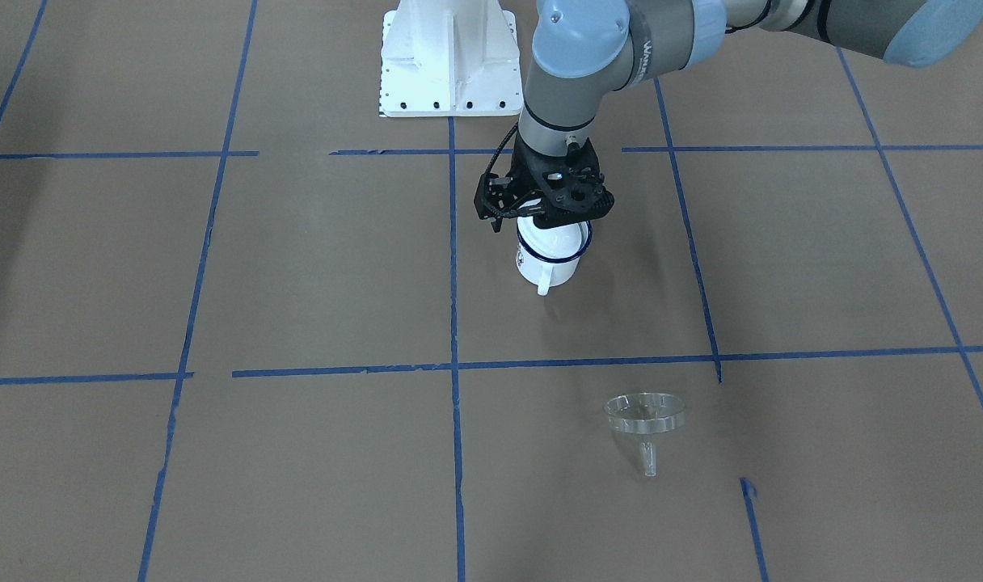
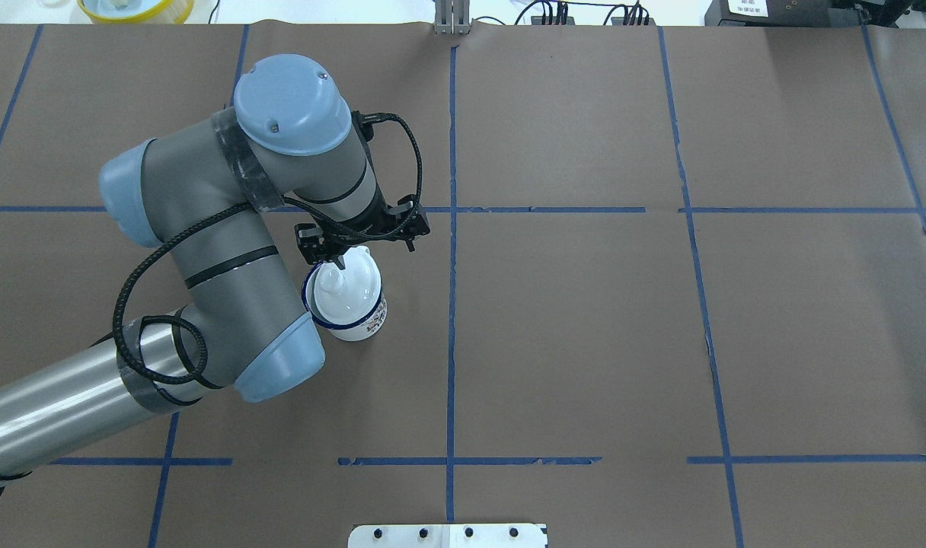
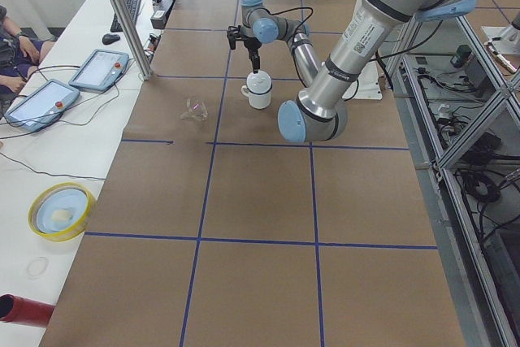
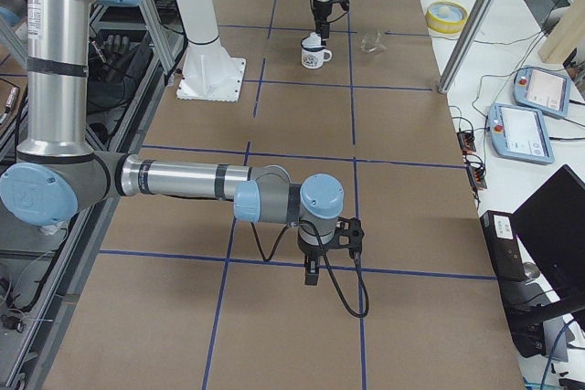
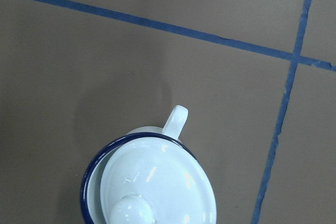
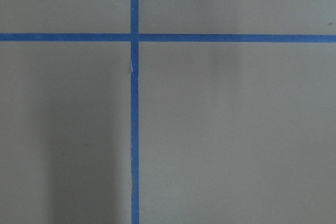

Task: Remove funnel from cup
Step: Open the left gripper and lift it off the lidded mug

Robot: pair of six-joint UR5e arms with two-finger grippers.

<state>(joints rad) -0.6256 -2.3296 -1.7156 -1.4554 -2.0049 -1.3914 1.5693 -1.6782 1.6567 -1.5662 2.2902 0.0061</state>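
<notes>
**Item 1, L end effector** (image 2: 342, 261): points down, right above the lid's knob. Its fingers are spread.

**Item 2, cup** (image 2: 362, 320): upright on bench (image 2: 585, 342), directly beneath L end effector, handle twd operators' side. White domed lid (image 2: 346, 288) sits askew in its mouth.

**Item 3, funnel** (image 1: 644, 414): out of the cup, lying on bench. You'll find it well apart from L end effector, on operators' side, spout farther from it than rim.

**Item 4, R end effector** (image 4: 312, 273): side view only, points down well above bench & blue tape (image 6: 134, 129). Spread or pressed together: spread.
</notes>
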